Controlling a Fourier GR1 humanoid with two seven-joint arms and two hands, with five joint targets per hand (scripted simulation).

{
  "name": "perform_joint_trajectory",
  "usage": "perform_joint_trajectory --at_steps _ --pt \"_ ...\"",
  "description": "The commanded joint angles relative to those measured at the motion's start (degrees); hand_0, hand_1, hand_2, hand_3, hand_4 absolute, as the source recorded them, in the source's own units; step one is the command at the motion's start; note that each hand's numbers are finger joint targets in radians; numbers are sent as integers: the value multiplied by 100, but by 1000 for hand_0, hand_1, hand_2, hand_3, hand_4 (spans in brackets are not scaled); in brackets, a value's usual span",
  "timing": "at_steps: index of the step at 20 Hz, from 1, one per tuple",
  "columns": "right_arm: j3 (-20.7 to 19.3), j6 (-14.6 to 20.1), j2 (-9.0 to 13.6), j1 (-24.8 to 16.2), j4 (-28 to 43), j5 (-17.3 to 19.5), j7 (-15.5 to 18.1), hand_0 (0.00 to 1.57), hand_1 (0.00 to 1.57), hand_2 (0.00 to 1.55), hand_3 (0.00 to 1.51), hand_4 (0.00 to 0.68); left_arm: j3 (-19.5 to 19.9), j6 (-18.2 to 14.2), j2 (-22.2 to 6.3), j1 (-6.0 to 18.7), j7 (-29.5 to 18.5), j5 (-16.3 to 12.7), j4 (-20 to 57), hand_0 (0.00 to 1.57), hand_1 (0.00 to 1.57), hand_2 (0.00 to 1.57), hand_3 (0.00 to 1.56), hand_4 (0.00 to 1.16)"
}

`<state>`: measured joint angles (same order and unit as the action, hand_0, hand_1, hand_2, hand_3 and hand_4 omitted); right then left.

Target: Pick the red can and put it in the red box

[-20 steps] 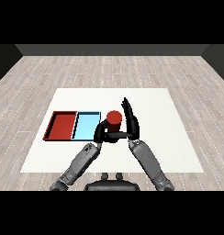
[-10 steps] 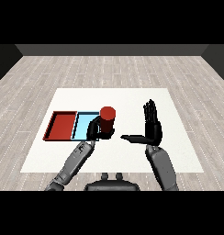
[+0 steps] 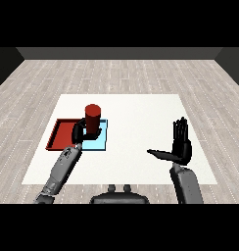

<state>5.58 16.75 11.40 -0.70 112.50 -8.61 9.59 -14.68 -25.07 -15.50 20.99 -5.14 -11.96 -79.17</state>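
The red can (image 3: 93, 116) stands upright in my left hand (image 3: 79, 131), whose fingers curl round its lower part. The can is held above the light blue tray (image 3: 100, 142), near that tray's left side. The red tray (image 3: 59, 133) lies just left of the blue one, partly hidden by my left forearm. My right hand (image 3: 180, 146) is far to the right over the white table, fingers straight and pointing up, thumb stretched out to the left, holding nothing.
The white table (image 3: 136, 117) spreads wide around the two trays, with a wooden floor beyond its edges. My right forearm (image 3: 186, 184) rises from the lower right corner.
My left hand has carried the red can leftward, from beside the blue tray's right edge to over it. My right hand let go and swung out to the right, fingers straightened.
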Motion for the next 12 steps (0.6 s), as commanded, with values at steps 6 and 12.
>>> perform_joint_trajectory --at_steps 6,12 --pt "-262 -179 17 -397 -298 -104 232 0 0 0 0 0 1020 181 -1199 508 306 303 1789 1571 1571 1568 1494 1136" --pt "-283 -451 -50 -225 -605 -262 492 0 0 0 0 0 1404 297 -1574 628 -324 573 3530 1571 1571 1563 1489 1083"
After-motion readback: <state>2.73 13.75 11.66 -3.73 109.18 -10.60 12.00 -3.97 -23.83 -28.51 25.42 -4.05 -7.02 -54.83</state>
